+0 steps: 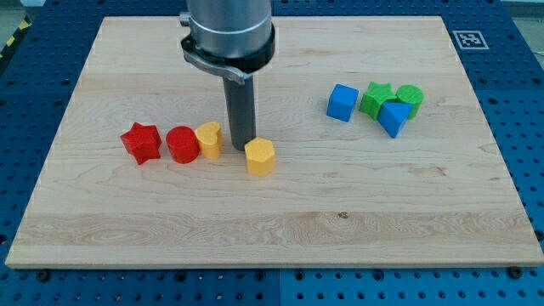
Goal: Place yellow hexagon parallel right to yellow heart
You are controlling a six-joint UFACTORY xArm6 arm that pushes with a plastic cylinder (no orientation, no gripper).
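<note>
The yellow hexagon lies on the wooden board, a little left of the middle. The yellow heart lies to its left and slightly higher in the view, touching a red round block. My tip is down on the board in the gap between the heart and the hexagon, right against the hexagon's upper left side. The rod hangs from the grey arm at the view's top.
A red star lies left of the red round block. At the view's right a blue cube, a green star, a green round block and a blue triangular block cluster together.
</note>
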